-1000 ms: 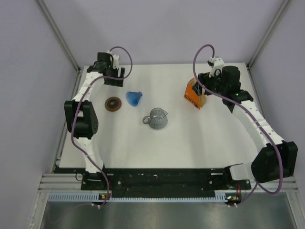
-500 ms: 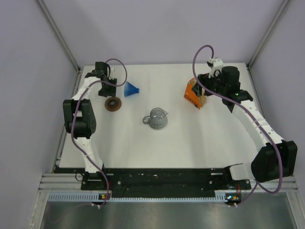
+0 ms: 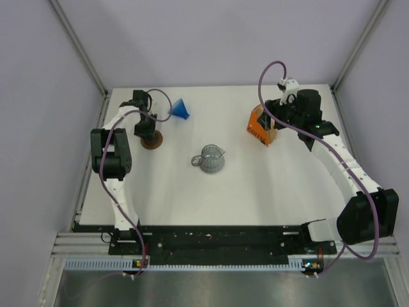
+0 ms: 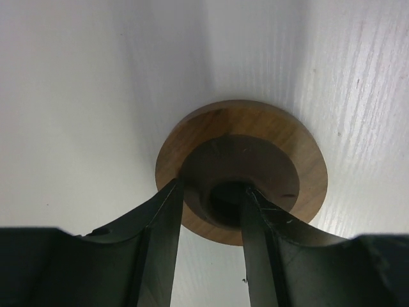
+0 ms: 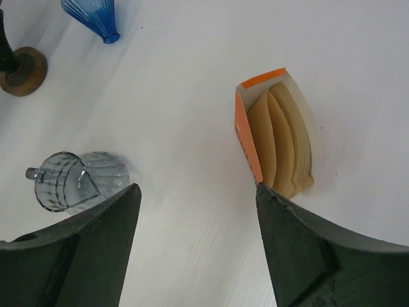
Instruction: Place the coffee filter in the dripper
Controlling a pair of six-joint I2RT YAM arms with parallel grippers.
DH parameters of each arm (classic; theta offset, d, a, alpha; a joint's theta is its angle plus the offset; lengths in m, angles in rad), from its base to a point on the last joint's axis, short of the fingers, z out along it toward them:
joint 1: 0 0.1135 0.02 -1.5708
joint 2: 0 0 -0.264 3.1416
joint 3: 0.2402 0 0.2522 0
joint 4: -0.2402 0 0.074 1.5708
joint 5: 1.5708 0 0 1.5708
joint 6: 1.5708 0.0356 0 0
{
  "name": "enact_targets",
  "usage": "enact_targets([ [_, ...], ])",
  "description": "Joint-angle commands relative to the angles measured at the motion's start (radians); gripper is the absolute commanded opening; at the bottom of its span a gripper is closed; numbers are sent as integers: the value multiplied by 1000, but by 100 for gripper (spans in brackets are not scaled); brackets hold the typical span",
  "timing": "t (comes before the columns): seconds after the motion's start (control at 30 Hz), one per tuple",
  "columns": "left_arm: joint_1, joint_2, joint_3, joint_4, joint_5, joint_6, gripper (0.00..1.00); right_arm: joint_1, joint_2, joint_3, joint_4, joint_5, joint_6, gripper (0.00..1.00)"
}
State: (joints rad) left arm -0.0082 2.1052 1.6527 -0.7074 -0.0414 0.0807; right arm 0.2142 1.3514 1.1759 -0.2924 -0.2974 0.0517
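Note:
The blue dripper [image 3: 180,110] [image 5: 91,15] lies on its side near the back of the table, apart from both grippers. Tan coffee filters [image 5: 281,137] stand packed in the open orange packet [image 3: 258,127] [image 5: 246,144]. My right gripper [image 5: 197,188] hovers wide open over that packet, holding nothing. My left gripper [image 3: 148,132] [image 4: 209,190] points down over the flat brown ring [image 3: 152,140] [image 4: 300,160]. Its jaws stand half open on either side of the ring's centre hole, and bare table shows between them.
A grey translucent handled cup [image 3: 209,158] [image 5: 67,182] stands mid-table between the arms. The brown ring also shows at the top left of the right wrist view [image 5: 25,71]. Grey walls and frame posts close in the table at the back and sides.
The left gripper came forward and down onto the brown ring while its jaws narrowed. The dripper rolled toward the back of the table. The right arm stayed still.

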Motion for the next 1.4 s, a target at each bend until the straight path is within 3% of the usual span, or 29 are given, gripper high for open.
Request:
enact_targets([
  [0.0,2,42,9,32,-58,19,44,5,-29,-4,9,6,-16,73],
  [0.07,1,52,9,43,-64,24,34,5,-35,-5,9,4,-15,73],
  [0.17,2,62,16,40,-40,25,0,7,-38,-2,4,0,-9,73],
  [0.27,1,24,25,-7,35,24,0,14,-47,17,-14,1,4,72],
  [0.4,54,-108,39,-88,332,24,0,94,-60,53,-25,-11,-22,72],
  [0.57,57,-224,134,-332,772,125,0,381,-83,79,-19,-251,-356,78],
  [0.67,36,-318,128,-469,998,299,0,487,-92,82,28,-333,-466,84],
  [0.83,-55,-473,64,-607,1147,508,0,548,-11,186,33,-453,-496,82],
  [1.17,-190,-560,48,-702,1184,605,0,605,120,307,-37,-465,-520,68],
  [1.3,-200,-550,53,-702,1210,591,0,629,140,315,-34,-471,-507,54],
  [1.33,-200,-548,56,-704,1222,591,0,634,144,317,-34,-471,-504,48],
  [1.37,-200,-542,62,-705,1230,590,0,639,152,320,-34,-471,-498,35],
])
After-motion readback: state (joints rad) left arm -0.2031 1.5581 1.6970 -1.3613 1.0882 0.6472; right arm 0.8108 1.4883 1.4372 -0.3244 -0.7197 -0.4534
